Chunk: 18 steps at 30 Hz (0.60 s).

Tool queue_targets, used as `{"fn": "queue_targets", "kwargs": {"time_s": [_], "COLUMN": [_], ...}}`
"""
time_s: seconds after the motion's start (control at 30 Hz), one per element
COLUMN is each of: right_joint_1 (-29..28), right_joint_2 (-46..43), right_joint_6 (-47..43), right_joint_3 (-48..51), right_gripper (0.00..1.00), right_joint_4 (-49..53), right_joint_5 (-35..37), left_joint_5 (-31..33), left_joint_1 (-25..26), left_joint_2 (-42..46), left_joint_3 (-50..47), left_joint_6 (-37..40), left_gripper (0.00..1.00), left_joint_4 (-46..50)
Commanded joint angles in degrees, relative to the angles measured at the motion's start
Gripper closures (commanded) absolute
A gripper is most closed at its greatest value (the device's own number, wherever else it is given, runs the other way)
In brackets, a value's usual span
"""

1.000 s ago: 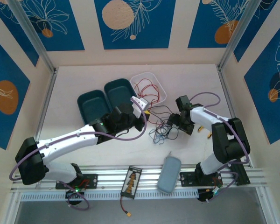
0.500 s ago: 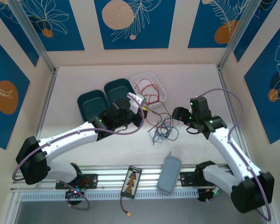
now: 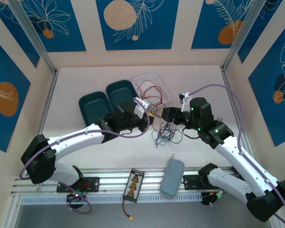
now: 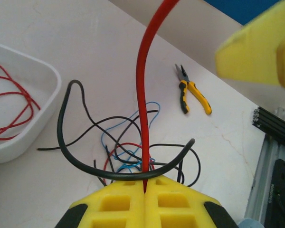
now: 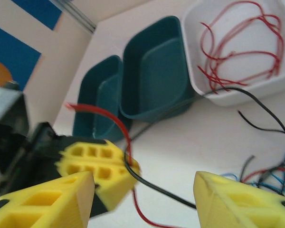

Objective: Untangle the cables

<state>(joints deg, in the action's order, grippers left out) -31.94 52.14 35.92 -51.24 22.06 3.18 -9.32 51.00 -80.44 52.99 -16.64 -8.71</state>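
Right claw (image 5: 142, 190) swings in from the worktop's right edge, jaws apart yet narrowing, toward left claw (image 4: 145, 187), which is clamped on a thin red wire (image 4: 143, 95). A two-handed pull looks close.

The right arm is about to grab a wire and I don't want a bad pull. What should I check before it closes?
1. Left gripper shut on the red wire: ok.
2. Right gripper open: ok.
3. Black wire crosses the gap between its jaws: ok.
4. Right gripper apart from the left gripper: cannot tell, close and blurred.
5. Loose cables untangled: not ok.
6. Pliers apart from the cables: ok.
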Motion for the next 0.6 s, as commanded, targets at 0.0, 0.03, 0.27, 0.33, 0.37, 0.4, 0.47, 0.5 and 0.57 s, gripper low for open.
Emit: {"fn": "queue_targets", "kwargs": {"time_s": [0.0, 0.03, 0.27, 0.33, 0.37, 0.4, 0.47, 0.5, 0.57], "right_joint_1": [-1.72, -1.8, -1.9, -1.89, -1.92, -1.86, -1.81, -1.81, -1.81], "right_joint_2": [4.37, 5.49, 9.56, 9.58, 9.43, 9.26, 8.69, 8.27, 7.02], "right_joint_6": [-1.82, -1.78, -0.82, -0.34, 0.0, 0.2, 0.29, 0.13, -0.6], "right_joint_3": [-2.17, -2.64, -2.82, -2.4, -2.07, -1.79, -1.49, -1.57, -2.41], "right_gripper": [0.47, 0.5, 0.61, 0.66, 0.71, 0.76, 0.89, 0.94, 1.0], "right_joint_4": [-5.34, -5.61, -7.72, -7.32, -7.23, -7.04, -6.48, -6.13, -4.63], "right_joint_5": [-0.01, 0.07, 1.27, 2.64, 3.25, 3.53, 4.0, 4.32, 5.69], "left_joint_5": [-4.74, -5.04, -6.67, -6.63, -6.59, -6.59, -6.41, -6.26, -5.87], "left_joint_1": [-0.42, -0.34, -0.38, -0.33, -0.34, -0.38, -0.38, -0.32, -0.38], "left_joint_2": [-0.68, -0.68, -0.95, -0.87, -0.9, -0.79, -0.93, -0.99, -1.24], "left_joint_3": [-0.7, -0.78, -1.29, -1.44, -1.53, -1.57, -1.75, -1.75, -1.66], "left_joint_6": [-0.8, -0.89, -1.71, -1.9, -1.99, -2.07, -2.4, -2.43, -2.6], "left_gripper": [1.0, 1.0, 1.0, 1.0, 1.0, 1.0, 0.98, 0.92, 0.76], "left_joint_4": [-3.46, -3.57, -5.2, -5.54, -5.63, -5.75, -5.88, -5.8, -5.18]}}
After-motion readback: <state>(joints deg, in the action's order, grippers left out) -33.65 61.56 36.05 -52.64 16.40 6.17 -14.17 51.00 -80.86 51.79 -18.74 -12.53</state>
